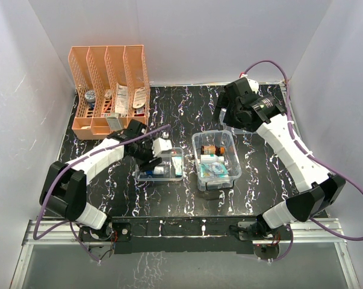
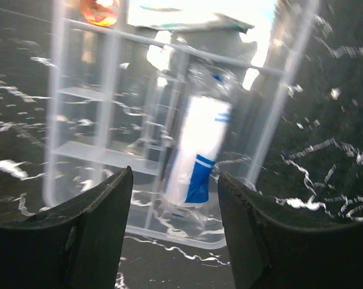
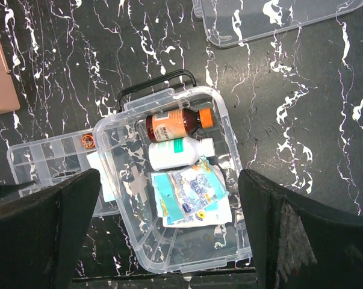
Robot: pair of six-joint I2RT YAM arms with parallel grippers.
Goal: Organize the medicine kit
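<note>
The medicine kit (image 1: 195,158) stands uncovered mid-table; it is a deep clear box (image 3: 193,264) with a dark handle (image 3: 157,84). Inside it lie a brown bottle (image 3: 175,124), a white bottle (image 3: 180,152) and some sachets (image 3: 190,195). My right gripper (image 3: 169,174) hovers high over the kit, open and empty, up at the back right (image 1: 229,115). My left gripper (image 1: 152,158) is low at the shallow divided tray (image 2: 85,120). Its jaws (image 2: 174,174) are open with nothing between them. Just beyond them a white-and-blue packet (image 2: 196,150) lies in the tray.
An orange slotted rack (image 1: 112,90) with several medicine items stands at the back left. A clear lid (image 3: 277,21) lies flat on the table behind the kit. The tray (image 1: 140,176) sits directly left of the kit and has an orange-capped item (image 2: 100,9) in one compartment.
</note>
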